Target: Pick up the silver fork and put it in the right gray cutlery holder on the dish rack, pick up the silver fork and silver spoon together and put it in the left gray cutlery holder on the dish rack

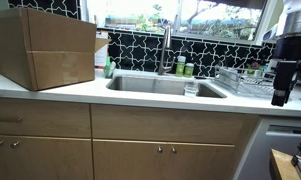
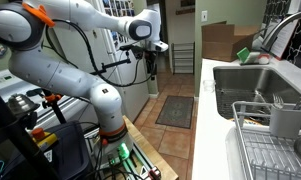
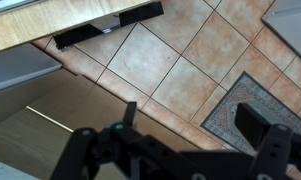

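A kitchen worktop (image 1: 50, 95) with a steel sink (image 1: 155, 84) set in the middle and a large cardboard box (image 1: 45, 48) on its left. The wire dish rack (image 1: 240, 82) sits on the worktop just right of the sink, presumably so that wet things drain beside the basin. In an exterior view the rack (image 2: 270, 155) appears at the near right, with a gray cutlery holder (image 2: 287, 120) standing upright at the end nearest the sink. Thin shapes rise from the holder, but they are too small to tell whether they are the fork or spoon. No loose cutlery can be made out anywhere.

The robot's hand (image 2: 150, 72) hangs from a raised, bent arm out over the floor, well apart from the worktop and the rack. In an exterior view the hand (image 1: 280, 95) shows at the far right edge, beyond the rack.

The wrist view looks straight down. The hand (image 3: 175, 158) is released: its two dark fingers (image 3: 82, 155) are spread wide, with only floor tiles (image 3: 160, 60) and a patterned rug (image 3: 252, 118) showing between them. It holds nothing.

The hand seems parked clear of the worktop, so the task looks barely begun. The next move would have to bring the hand across to the rack area to find the fork.
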